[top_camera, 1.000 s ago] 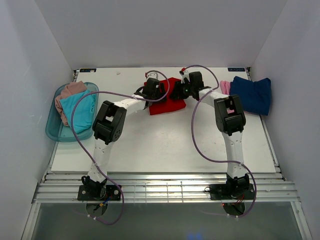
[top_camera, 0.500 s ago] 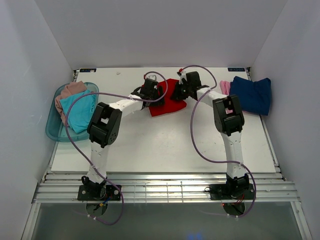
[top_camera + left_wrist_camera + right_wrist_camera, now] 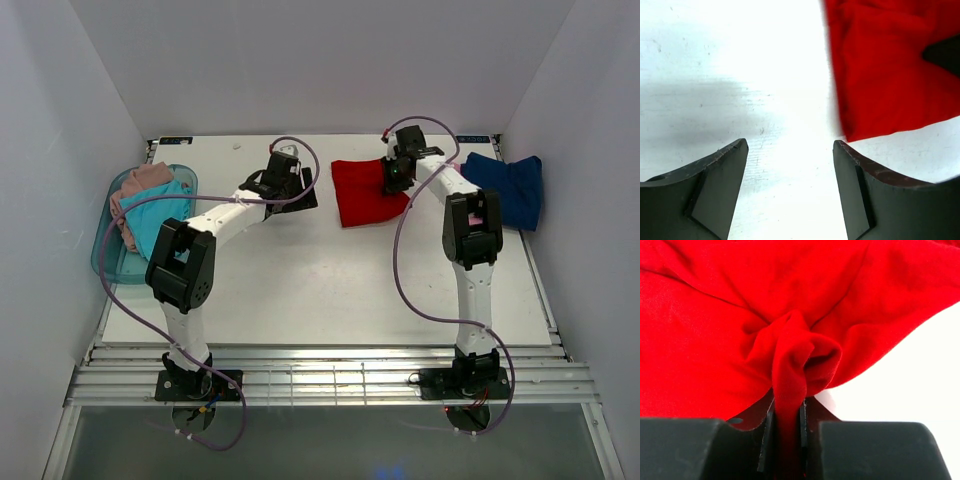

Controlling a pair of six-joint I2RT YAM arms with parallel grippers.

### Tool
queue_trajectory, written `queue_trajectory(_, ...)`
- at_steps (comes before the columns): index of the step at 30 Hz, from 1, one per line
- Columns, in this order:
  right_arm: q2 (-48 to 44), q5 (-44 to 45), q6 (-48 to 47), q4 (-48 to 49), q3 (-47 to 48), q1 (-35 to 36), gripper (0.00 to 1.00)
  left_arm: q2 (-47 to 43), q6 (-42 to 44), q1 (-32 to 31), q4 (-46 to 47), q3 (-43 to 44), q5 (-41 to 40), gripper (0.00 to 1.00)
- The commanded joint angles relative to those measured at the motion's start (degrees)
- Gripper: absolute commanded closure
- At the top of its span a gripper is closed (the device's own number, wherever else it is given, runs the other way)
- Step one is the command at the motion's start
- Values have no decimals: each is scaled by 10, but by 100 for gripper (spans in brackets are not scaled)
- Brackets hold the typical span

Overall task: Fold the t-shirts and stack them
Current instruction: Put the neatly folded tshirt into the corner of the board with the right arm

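The red t-shirt (image 3: 362, 192) lies folded at the table's back middle. My right gripper (image 3: 395, 178) is shut on a bunched fold of the red shirt (image 3: 790, 370) at its right edge. My left gripper (image 3: 304, 196) is open and empty over bare table, left of the red shirt (image 3: 890, 75). The navy blue shirt (image 3: 505, 187) lies at the back right with a light pink shirt (image 3: 451, 173) showing under its left edge. The turquoise shirt (image 3: 160, 222) and the pink-beige shirt (image 3: 142, 185) lie in the tub.
A translucent teal tub (image 3: 103, 262) stands at the table's left edge. White walls enclose the table on three sides. A metal rail runs along the near edge by the arm bases.
The red shirt has moved right with my right gripper. My left gripper has drawn back to the left.
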Motion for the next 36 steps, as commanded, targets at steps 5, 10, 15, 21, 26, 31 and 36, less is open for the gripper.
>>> queue_trajectory(5,-82,92,-73,-78,27,-37,92,-31,-8,2,-6,-31,14,21)
queue_trajectory(10,-100,108,-95,-97,48,-60,92,-31,-12,2,-3,-44,17,21)
queue_trajectory(15,-99,116,-105,-138,99,-86,92,-36,-21,2,2,-67,19,21)
queue_trajectory(21,-128,127,-107,-139,103,-108,92,-37,-24,2,7,-83,21,21)
queue_trajectory(26,-153,140,-108,-145,105,-129,92,-38,-27,2,11,-96,22,21)
queue_trajectory(31,-165,142,-106,-141,123,-165,92,-38,-31,2,15,-104,27,21)
queue_trajectory(36,-150,143,-99,-142,161,-183,92,-37,-35,2,19,-109,31,21)
